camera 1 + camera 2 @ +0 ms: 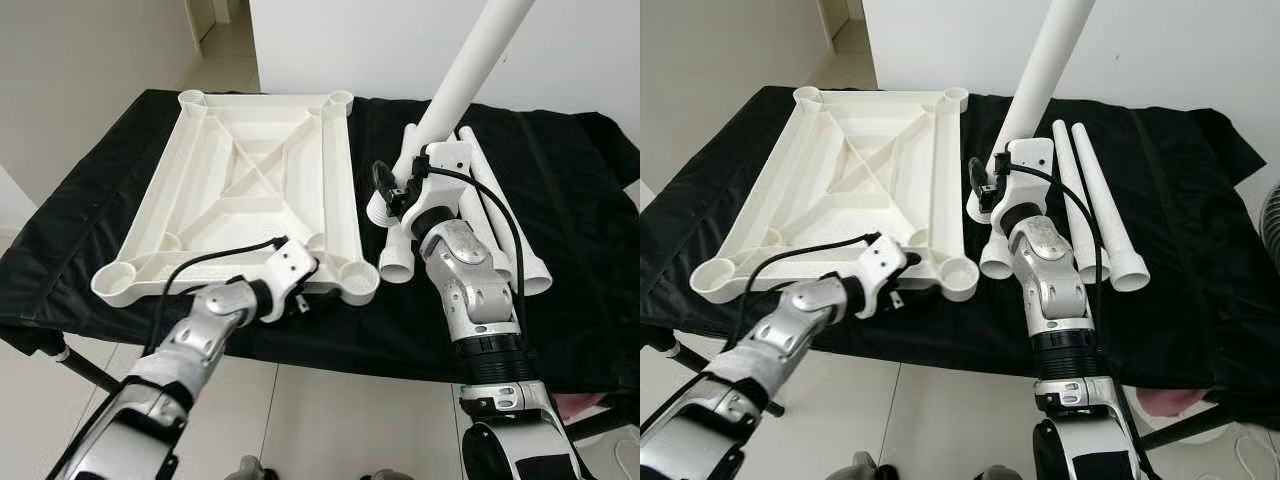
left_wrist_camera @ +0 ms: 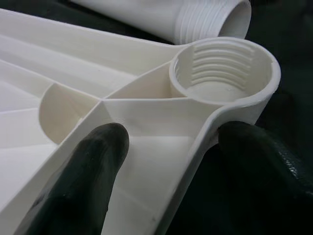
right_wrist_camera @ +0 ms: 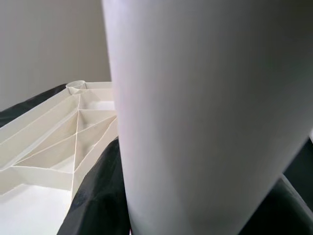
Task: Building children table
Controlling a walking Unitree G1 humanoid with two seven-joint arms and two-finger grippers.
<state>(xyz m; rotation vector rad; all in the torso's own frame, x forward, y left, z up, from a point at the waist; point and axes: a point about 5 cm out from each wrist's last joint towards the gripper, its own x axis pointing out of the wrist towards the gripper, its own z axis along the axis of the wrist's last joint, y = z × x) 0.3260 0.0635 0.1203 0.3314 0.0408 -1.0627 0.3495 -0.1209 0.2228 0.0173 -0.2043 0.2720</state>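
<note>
A white plastic table top [image 1: 250, 160] lies upside down on the black cloth, with a threaded socket [image 2: 222, 68] at each corner. My left gripper [image 2: 181, 166] is at its near right corner, open, one finger [image 2: 83, 181] inside the rim and the other outside it. My right gripper [image 1: 408, 188] is shut on a white tube leg [image 1: 462, 75]. The leg is tilted, with its top high toward the wall and its lower end near the cloth just right of the table top. The held leg [image 3: 195, 122] looms large in the right wrist view.
Other white legs [image 1: 505, 225] lie side by side on the black cloth [image 1: 585, 190] to the right of my right arm; one threaded end [image 2: 195, 19] lies close to the near right socket. The cloth-covered surface ends just before me above a tiled floor [image 1: 330, 420]. A white wall stands behind.
</note>
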